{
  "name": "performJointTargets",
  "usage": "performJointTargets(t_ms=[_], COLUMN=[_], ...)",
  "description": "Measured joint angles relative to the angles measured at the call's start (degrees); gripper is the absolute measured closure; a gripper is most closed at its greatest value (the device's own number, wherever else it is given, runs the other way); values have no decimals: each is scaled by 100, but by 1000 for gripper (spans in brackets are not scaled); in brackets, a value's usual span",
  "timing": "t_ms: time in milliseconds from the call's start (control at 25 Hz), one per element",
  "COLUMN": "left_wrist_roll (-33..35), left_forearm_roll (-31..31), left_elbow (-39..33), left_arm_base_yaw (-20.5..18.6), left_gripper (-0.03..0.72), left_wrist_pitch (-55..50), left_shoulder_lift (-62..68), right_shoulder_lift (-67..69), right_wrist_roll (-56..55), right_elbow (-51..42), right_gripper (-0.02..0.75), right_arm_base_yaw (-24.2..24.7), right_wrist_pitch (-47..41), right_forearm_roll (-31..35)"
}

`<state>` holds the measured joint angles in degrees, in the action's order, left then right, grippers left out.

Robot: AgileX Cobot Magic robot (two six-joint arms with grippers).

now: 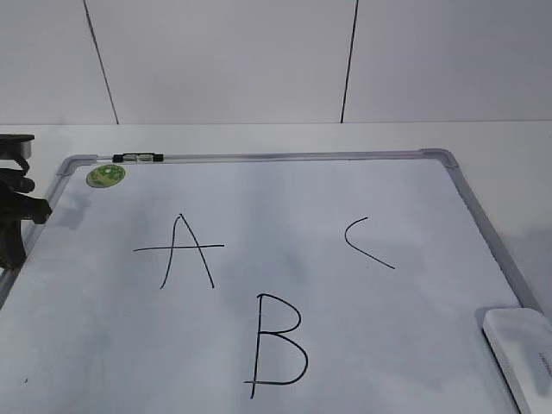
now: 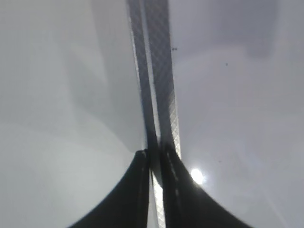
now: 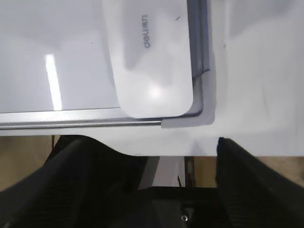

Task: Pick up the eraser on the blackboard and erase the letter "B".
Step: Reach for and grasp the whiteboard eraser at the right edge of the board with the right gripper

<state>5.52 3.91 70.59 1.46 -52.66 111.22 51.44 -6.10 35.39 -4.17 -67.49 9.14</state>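
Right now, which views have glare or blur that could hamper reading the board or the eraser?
Exterior view: evenly lit and sharp; the letter "B" reads clearly, and the eraser is cut off at the corner. Left wrist view: soft focus, with a round glare spot by the dark fingers on the blackboard. Right wrist view: a streak of glare on the board, and the eraser lettering is slightly blurred.
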Motion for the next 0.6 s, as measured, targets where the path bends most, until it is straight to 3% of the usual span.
performJointTargets(t_ms=[600], left_wrist_roll=[0], left_forearm_roll=[0], left_elbow=[10], left_arm_base_yaw=[0], left_gripper=[661], left_wrist_pitch=[-10], left_shoulder_lift=[10], right_shoulder_lift=[1690], right_wrist_roll=[725], right_elbow=[91], right_gripper=[76], right_arm_base_yaw=[0], right_wrist_pitch=[1303], right_forearm_roll=[0])
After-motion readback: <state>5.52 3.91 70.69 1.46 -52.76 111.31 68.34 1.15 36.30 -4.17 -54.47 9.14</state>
